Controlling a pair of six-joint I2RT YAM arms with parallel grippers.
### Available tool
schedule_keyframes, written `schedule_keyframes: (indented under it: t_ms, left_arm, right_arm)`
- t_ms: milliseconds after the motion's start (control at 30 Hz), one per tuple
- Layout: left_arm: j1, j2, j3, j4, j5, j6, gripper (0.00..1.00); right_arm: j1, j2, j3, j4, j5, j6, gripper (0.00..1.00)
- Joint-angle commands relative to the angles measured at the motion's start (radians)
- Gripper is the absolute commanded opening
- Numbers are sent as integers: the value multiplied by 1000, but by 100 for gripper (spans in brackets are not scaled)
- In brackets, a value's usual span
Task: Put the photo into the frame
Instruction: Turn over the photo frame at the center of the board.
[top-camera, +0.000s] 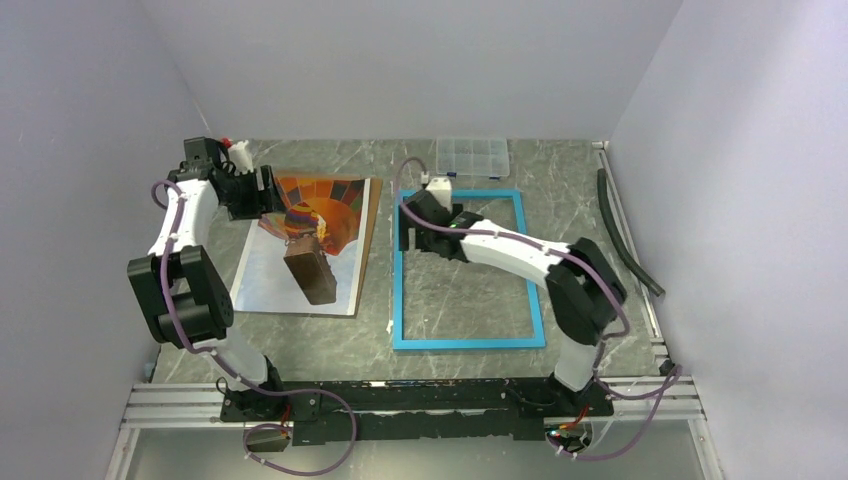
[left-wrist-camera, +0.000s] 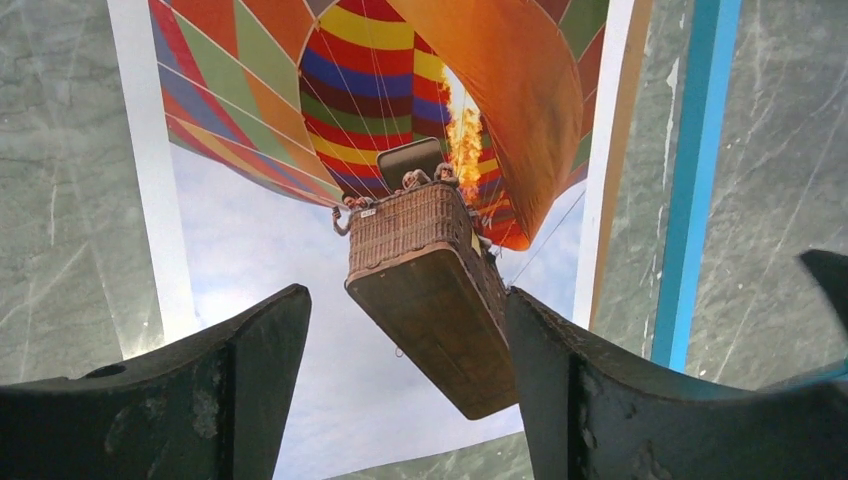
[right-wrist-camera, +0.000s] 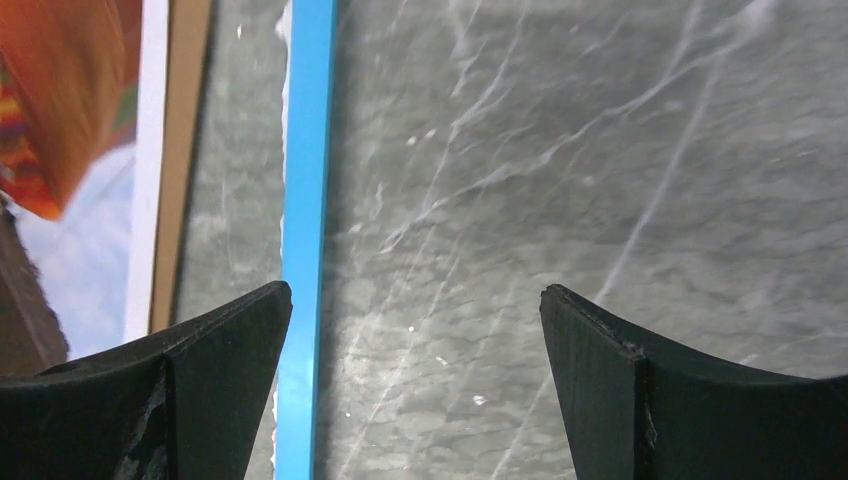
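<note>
now — photo (top-camera: 310, 250) face-up | frame (top-camera: 468, 343) beside it | left gripper (left-wrist-camera: 405, 300), right gripper (right-wrist-camera: 415, 292) wide

In the overhead view the left gripper (top-camera: 265, 192) covers the upper left corner of the photo (top-camera: 320, 205). The right arm (top-camera: 500, 248) hides the upper left part of the frame (top-camera: 470, 343), and the clear compartment box (top-camera: 472, 157) at top centre is too small to tell what it holds. In the left wrist view the photo runs off the top edge and its lower corners are lost behind the dark fingers (left-wrist-camera: 200, 400). In the right wrist view the frame's blue border leaves the picture at top and bottom, and at the left edge only slivers show of the photo and of the brown board (right-wrist-camera: 190, 150) under it.
</note>
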Motion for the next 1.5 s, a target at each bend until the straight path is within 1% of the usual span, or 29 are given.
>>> schedule_keyframes:
  t_ms: [0, 67, 200, 333, 400, 467, 700, 800, 900, 967, 1067, 1133, 1167, 1333, 1467]
  left_arm:
    - [8, -14, 63, -55, 68, 10, 79]
    - [7, 0, 91, -89, 80, 13, 86]
    - [7, 22, 113, -128, 78, 25, 87]
    - [9, 21, 105, -137, 83, 36, 87]
    - [7, 20, 112, -150, 96, 43, 94]
    - [7, 18, 125, -165, 104, 48, 94]
    - [8, 32, 209, -219, 102, 53, 94]
    - [7, 22, 209, -205, 112, 55, 94]
    - [7, 36, 241, -236, 114, 67, 94]
    - [7, 43, 252, -253, 115, 74, 94]
    - [7, 33, 228, -244, 129, 75, 94]
    - [8, 26, 206, -243, 142, 82, 94]
    - [6, 24, 197, -245, 147, 88, 94]
    - [3, 8, 171, -258, 132, 119, 94]
    - [-1, 4, 169, -292, 145, 152, 94]
  right_arm:
    - [61, 119, 137, -108, 58, 26, 100]
    - [92, 172, 192, -123, 66, 18, 100]
    - [120, 234, 242, -118, 46, 16, 99]
    - [132, 287, 275, -134, 38, 43, 94]
    - [134, 302, 278, -134, 40, 50, 91]
    - [135, 315, 286, -132, 37, 45, 87]
    - [137, 383, 306, -112, 25, 35, 80]
    - [137, 413, 320, -124, 11, 43, 70]
    - [137, 416, 317, -126, 8, 53, 62]
    - [137, 404, 296, -107, -1, 62, 55]
    - [137, 389, 295, -109, -9, 83, 38]
    - [138, 368, 325, -133, -8, 95, 23]
    - [138, 353, 335, -143, -6, 102, 18]
    - [143, 251, 380, -194, -6, 172, 10]
    - [146, 201, 462, -263, -31, 251, 6]
